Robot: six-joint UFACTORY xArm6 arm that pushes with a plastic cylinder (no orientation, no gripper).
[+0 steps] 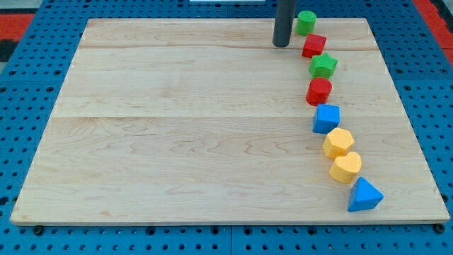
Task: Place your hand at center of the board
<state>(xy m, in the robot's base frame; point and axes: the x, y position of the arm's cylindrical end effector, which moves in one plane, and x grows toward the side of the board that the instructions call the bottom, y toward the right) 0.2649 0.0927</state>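
Note:
My tip (pixel 282 44) rests on the wooden board (pixel 177 134) near the view's top, right of middle. It stands just left of a green round block (pixel 306 22) and a red block (pixel 313 45), apart from both. Below them a curved line of blocks runs down the view's right: a green star-like block (pixel 323 66), a red round block (pixel 318 91), a blue block (pixel 326 118), a yellow hexagonal block (pixel 338 142), a yellow heart-like block (pixel 346 168) and a blue triangular block (pixel 364 196).
The board lies on a blue pegboard table (pixel 28 127). Red surface shows at the view's top corners (pixel 14 21).

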